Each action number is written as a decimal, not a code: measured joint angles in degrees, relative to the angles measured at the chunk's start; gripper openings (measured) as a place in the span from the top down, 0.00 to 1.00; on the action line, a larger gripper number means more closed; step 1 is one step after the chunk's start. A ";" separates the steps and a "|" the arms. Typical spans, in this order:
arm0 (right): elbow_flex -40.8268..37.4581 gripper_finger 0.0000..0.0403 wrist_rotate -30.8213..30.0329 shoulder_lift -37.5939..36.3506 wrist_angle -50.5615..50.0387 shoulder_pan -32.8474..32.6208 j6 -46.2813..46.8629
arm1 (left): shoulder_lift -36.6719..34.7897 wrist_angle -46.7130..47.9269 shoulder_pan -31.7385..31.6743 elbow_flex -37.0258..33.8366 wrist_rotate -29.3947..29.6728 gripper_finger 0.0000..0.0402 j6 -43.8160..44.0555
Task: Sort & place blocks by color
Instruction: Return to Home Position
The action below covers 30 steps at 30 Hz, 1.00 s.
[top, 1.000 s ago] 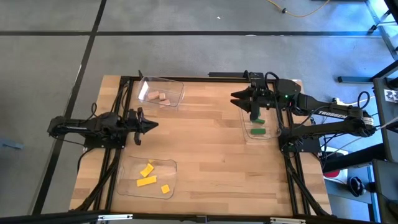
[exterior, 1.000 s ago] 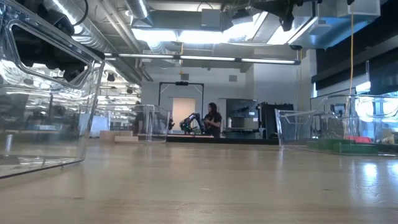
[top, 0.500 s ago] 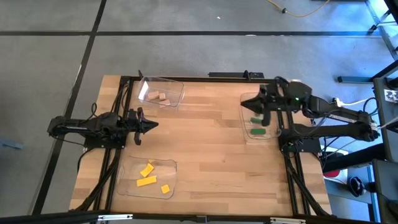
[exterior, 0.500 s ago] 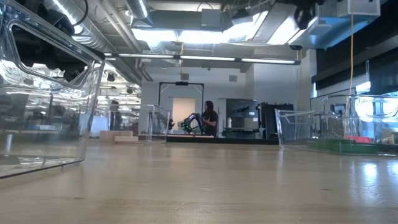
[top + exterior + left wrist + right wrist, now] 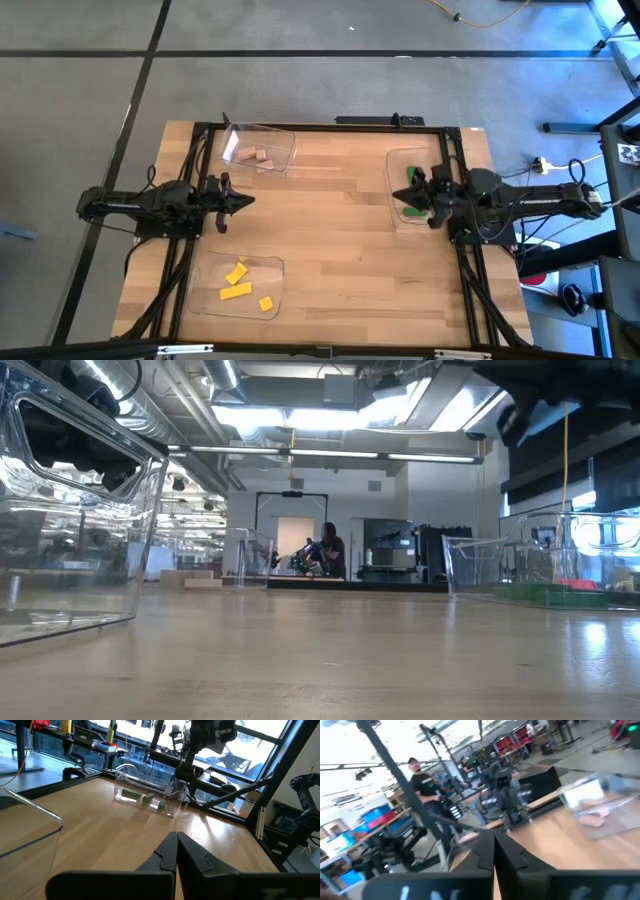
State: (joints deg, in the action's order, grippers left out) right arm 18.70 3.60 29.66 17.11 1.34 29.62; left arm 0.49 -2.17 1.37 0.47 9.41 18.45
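1. The main risk lies with the right gripper [image 5: 403,197]. It hangs over the right tray [image 5: 392,160], with its fingertips high above that tray's wall on the side away from the arm. A low pull toward home could catch a wall, which would shove or tip the light tray and spill the green blocks [image 5: 414,211].
2. A lesser risk is that the clear walls are hard to judge for height, so lifting before swinging away looks the safer order.
3. The left gripper [image 5: 245,200] waits at the left edge of the table [image 5: 340,230], between the two left trays and apart from both. It seems unlikely to disturb anything.
4. Both pairs of fingers are pressed together and hold nothing. The left wrist view shows the left tips meeting [image 5: 176,851], and the right wrist view shows the same for the right ones [image 5: 494,851].
5. The green blocks lie on the floor of the right tray, under and just beside the right gripper. They are not between its fingers, and whether they touch it cannot be told from above.
6. The yellow blocks [image 5: 237,282] lie in the near left tray [image 5: 205,305], and the tan blocks [image 5: 260,156] lie in the far left tray [image 5: 285,135]. Both are well apart from either gripper.
7. No block shows loose on the table, so the sorting looks complete and only the arms' retreat is left.
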 joint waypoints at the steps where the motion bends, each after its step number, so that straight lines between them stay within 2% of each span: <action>1: -0.97 1.00 -0.75 -0.68 0.14 -1.14 -0.01 | 0.00 0.00 -0.01 0.00 0.00 1.00 -0.01; 6: -5.66 1.00 -0.98 -7.61 0.20 -3.81 -0.02 | 0.00 0.01 -0.01 0.00 0.02 1.00 -0.01; 11: -10.18 1.00 -1.07 -18.57 -0.17 -3.82 0.16 | 0.00 0.02 -0.01 0.00 0.00 1.00 0.01; 16: -13.08 1.00 -1.04 -29.08 -4.81 -3.82 0.14 | 0.00 0.02 0.02 0.00 0.02 1.00 0.00; 30: -13.43 1.00 5.47 -29.56 -11.52 -3.82 -8.91 | -0.02 -0.13 0.02 0.00 0.20 1.00 -0.02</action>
State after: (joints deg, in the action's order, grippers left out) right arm 5.28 9.06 0.10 5.59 -2.48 20.72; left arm 0.47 -2.30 1.39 0.47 9.61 18.44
